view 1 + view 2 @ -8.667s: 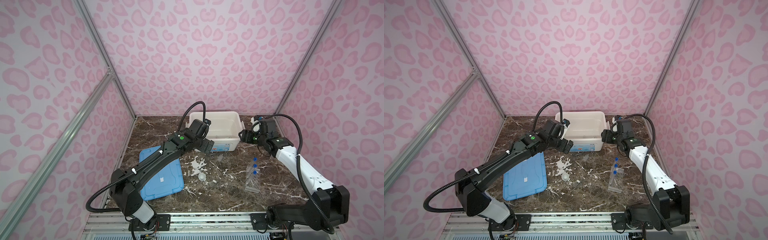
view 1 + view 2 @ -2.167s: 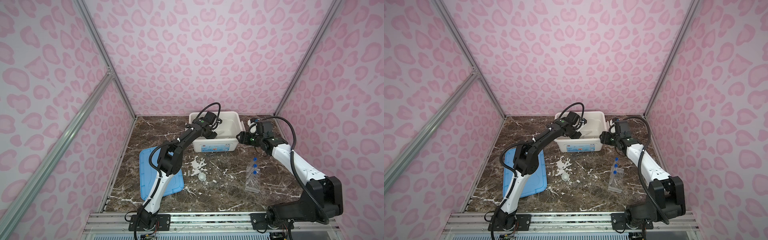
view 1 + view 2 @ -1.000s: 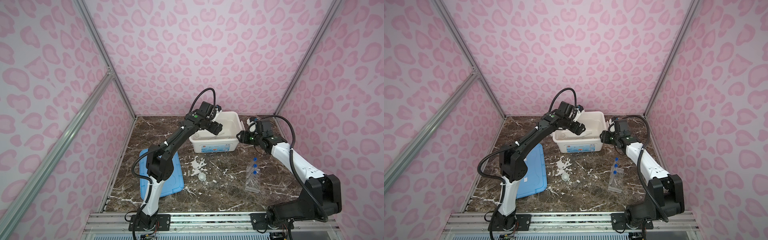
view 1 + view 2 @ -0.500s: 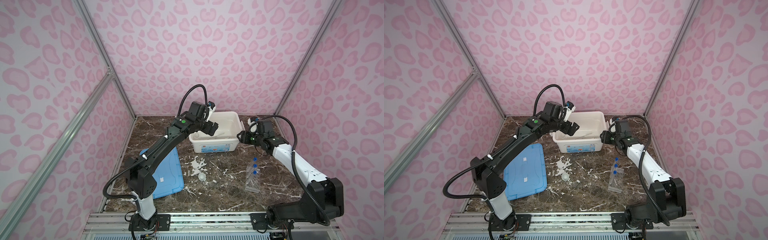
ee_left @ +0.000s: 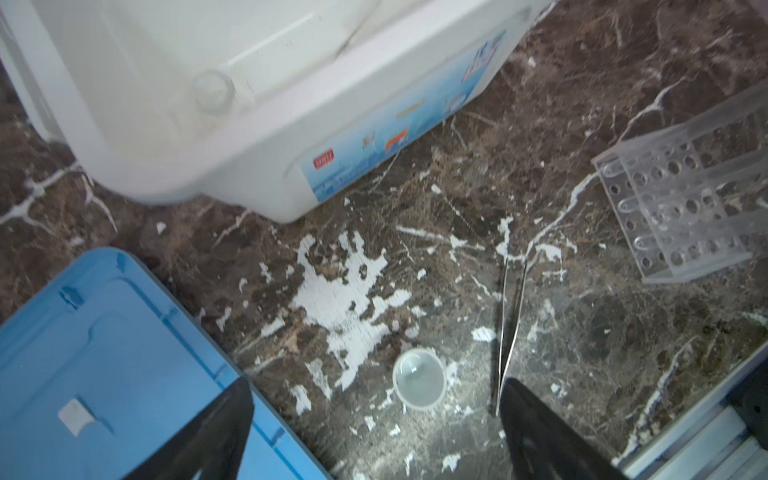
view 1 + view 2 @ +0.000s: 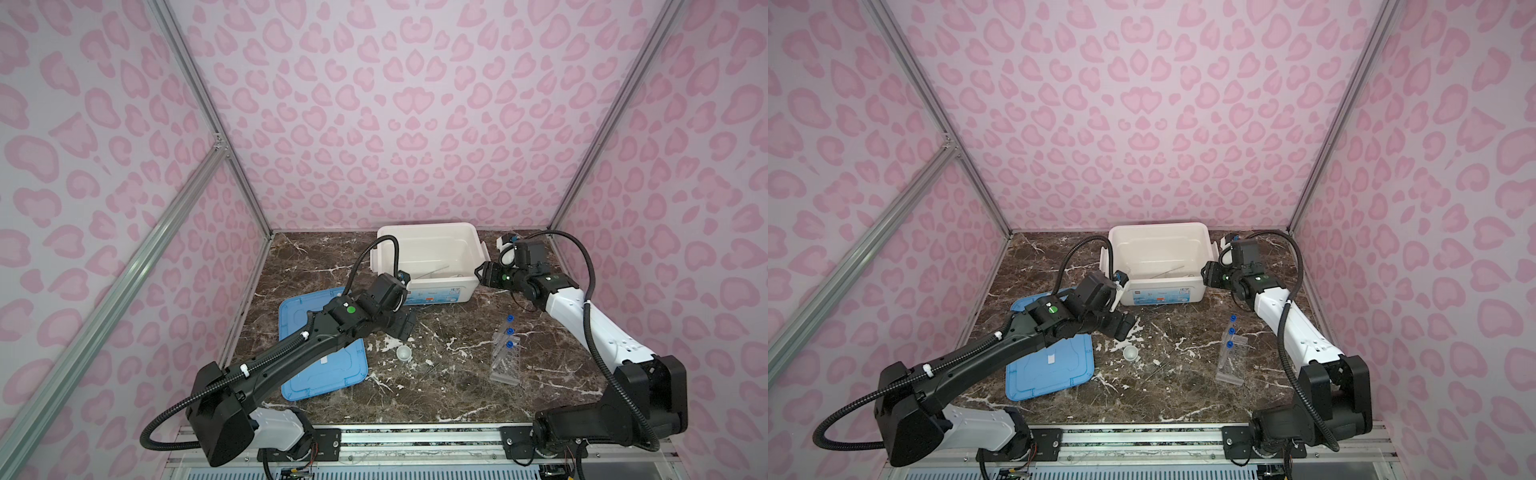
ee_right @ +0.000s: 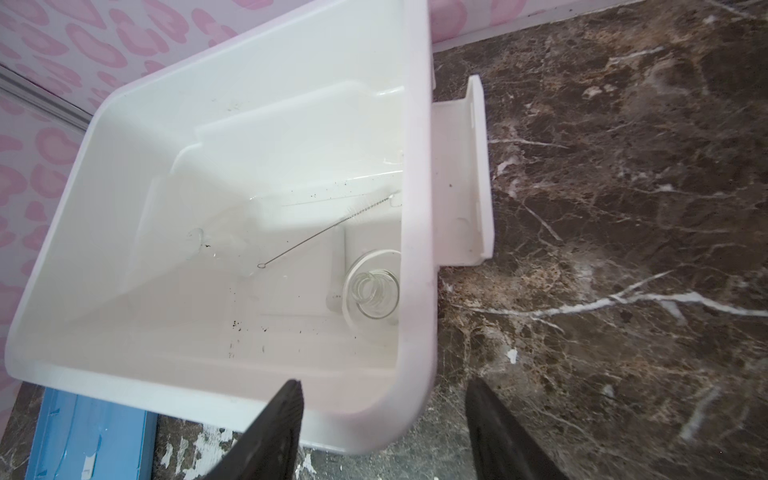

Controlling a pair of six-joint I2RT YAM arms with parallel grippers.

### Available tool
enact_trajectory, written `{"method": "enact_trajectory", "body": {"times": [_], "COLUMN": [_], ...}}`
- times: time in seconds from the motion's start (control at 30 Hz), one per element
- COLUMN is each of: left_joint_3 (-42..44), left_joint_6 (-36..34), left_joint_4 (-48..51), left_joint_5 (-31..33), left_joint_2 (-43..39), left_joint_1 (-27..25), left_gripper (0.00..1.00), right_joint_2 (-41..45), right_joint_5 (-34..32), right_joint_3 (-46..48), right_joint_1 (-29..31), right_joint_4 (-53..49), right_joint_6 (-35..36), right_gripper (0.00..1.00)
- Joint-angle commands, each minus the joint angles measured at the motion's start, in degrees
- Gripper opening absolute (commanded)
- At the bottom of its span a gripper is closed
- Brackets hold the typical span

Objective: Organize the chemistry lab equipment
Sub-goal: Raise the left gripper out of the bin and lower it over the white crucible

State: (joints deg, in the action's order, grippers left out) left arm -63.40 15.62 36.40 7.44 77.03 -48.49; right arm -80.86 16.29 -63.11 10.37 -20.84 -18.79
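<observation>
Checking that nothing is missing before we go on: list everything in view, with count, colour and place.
bin: one, white, back of the table
lid: one, blue, flat on the table, left of centre
tube rack: one, clear, right of centre
test tubes: three, clear with blue caps, in the tube rack
mortar bowl: one, white, between lid and tube rack
tweezers: one, metal, beside the mortar bowl
brush: one, thin wire, inside the bin
glassware: at least two pieces, clear, inside the bin
table: one, dark marble
left tool: open, above the table near the mortar bowl
right tool: open, astride the bin's right corner
</observation>
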Motion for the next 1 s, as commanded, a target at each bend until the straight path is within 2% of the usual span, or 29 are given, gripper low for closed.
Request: {"method": "enact_trajectory", "body": {"times": [0.0, 0.23, 0.7, 0.97], "left_joint_3": [3.8, 3.6, -0.3, -2.1], "left_joint_6": [8.9, 12.1, 11.5, 10.8], "left_joint_4": [-0.7, -0.5, 4.2, 6.0], "left_joint_5": [0.9, 1.1, -0.1, 0.3], "left_joint_2": [-0.4, 7.3, 16.0, 18.9], "left_joint_1": [-1.8, -6.1, -7.1, -7.8], "left_gripper": [0.94, 0.89, 0.75, 0.73], "right_joint_2": [-0.4, 0.0, 0.5, 0.6], "right_joint_5": [-0.3, -0.5, -0.7, -0.6], "right_joint_3": [0.4, 0.7, 1.3, 1.4], "right_joint_1": [0.0, 0.0, -0.1, -0.2], "right_joint_4": [0.6, 0.0, -0.2, -0.3], "right_joint_6": [0.3, 0.3, 0.1, 0.1], "right_gripper": [0.64, 0.65, 0.65, 0.65]}}
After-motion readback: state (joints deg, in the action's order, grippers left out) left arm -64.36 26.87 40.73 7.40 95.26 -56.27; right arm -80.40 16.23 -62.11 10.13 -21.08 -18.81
